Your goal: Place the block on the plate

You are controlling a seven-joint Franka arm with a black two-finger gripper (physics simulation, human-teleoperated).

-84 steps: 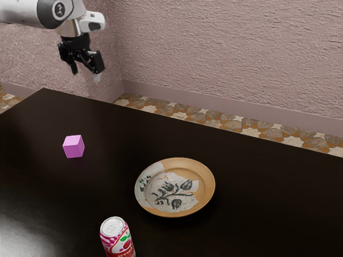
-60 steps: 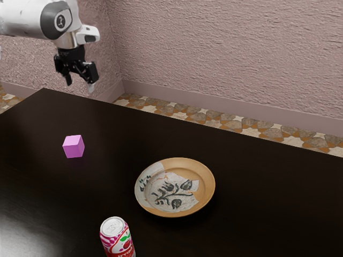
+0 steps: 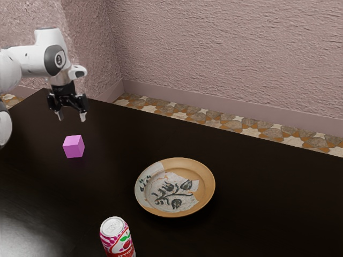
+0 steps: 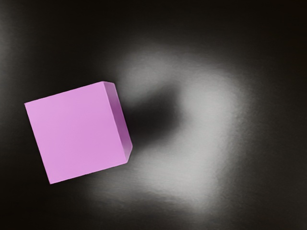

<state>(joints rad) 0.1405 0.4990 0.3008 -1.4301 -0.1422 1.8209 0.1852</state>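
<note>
My gripper (image 3: pixel 71 118) hangs in the air above the dark table, its two fingers spread apart with nothing between them. Below it in the exterior view, the pink block (image 3: pixel 73 146) rests on the tabletop, with a gap between it and the fingertips. The wrist view looks down on the same block (image 4: pixel 79 134), its upper face turned at a slight angle. A tan plate (image 3: pixel 206 185) with a grey and white leaf pattern lies on the table, toward the exterior view's right from the block.
A red and white soda can (image 3: pixel 117 238) stands upright at the exterior view's lower edge, near the plate. The dark table (image 3: pixel 257 166) extends toward the exterior view's right, and a rough pinkish wall (image 3: pixel 225 59) rises beyond the floor.
My gripper has come down toward the table and the block, shifting a little to the exterior view's left. Block, plate and can have stayed where they were.
</note>
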